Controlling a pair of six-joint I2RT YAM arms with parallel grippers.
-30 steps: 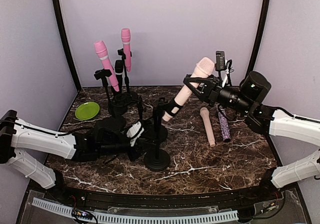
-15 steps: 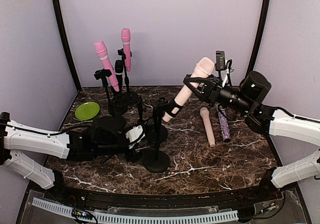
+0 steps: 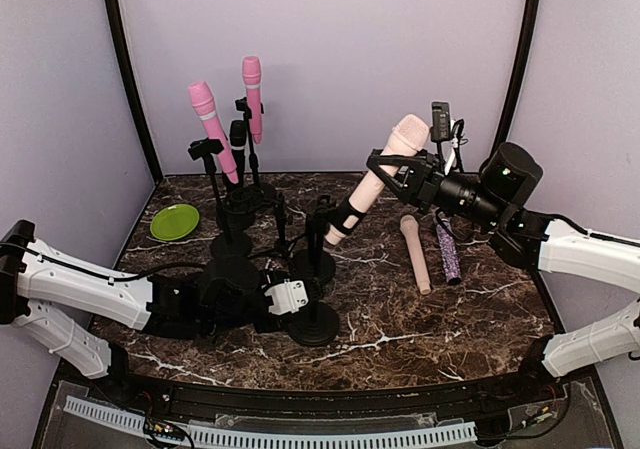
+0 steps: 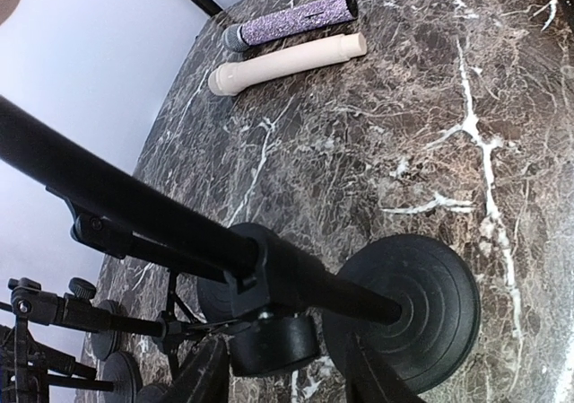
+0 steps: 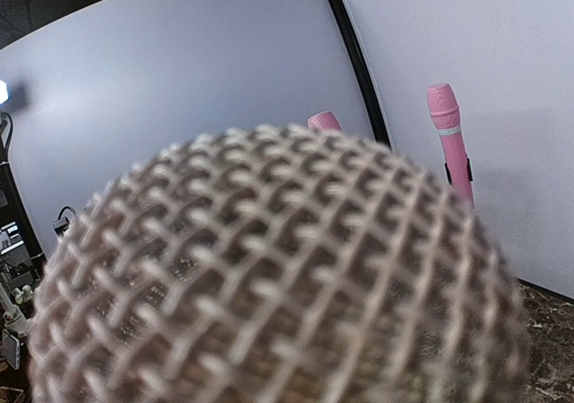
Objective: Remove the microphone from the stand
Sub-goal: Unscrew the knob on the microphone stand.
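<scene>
Top external showed my right hand (image 3: 392,172) clamped on the cream microphone (image 3: 362,201) below its head, its body clipped in the stand (image 3: 314,324). My left hand (image 3: 295,299) sat fingers apart at the knob on that stand's pole.

Your top view, down from behind onto the table (image 3: 480,309), left wrist, at the knob on a stand pole top also sees, right wrist, tight on the microphone (image 5: 269,268).

A microphone (image 3: 366,189), tilted in its stand (image 3: 314,324), clamped by the right gripper (image 3: 392,172); left gripper (image 3: 286,297) at the knob on the stand's pole.
</scene>
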